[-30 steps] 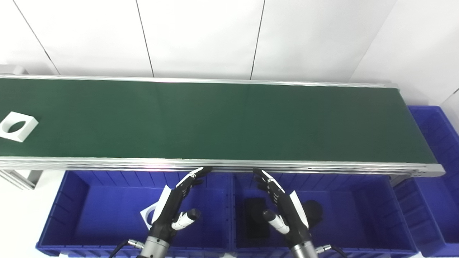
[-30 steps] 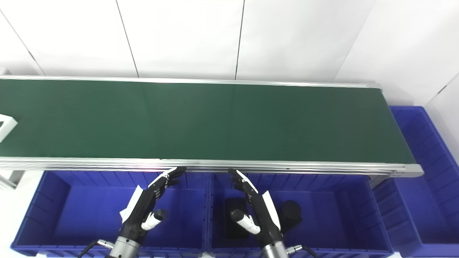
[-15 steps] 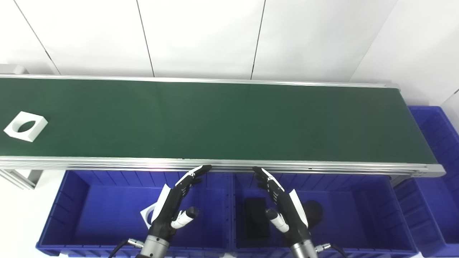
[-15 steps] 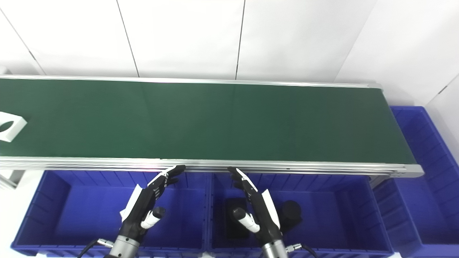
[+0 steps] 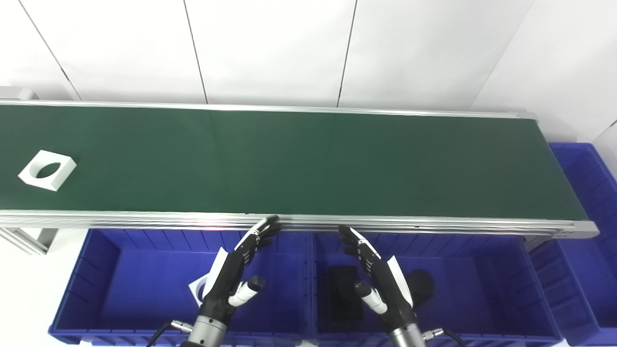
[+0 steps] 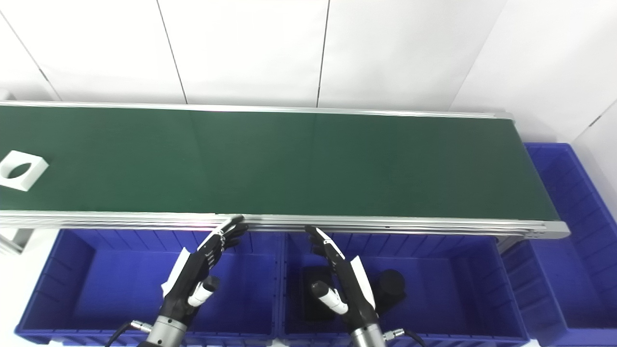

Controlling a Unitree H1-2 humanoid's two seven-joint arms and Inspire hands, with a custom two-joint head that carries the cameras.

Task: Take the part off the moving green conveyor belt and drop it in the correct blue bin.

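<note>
Both hands raised, open and empty

The left hand (image 5: pixel 230 277) and the right hand (image 5: pixel 381 275) rise from the bottom edge on dark wrists, palms turned toward each other, fingers stretched forward and slightly apart, white-tipped thumbs angled inward, nothing held in either.

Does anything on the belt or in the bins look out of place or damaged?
Nothing stands out. The white part lies flat on the green belt, turned somewhat askew to its edges. Both hands, left and right, hover open over the blue bins.
</note>
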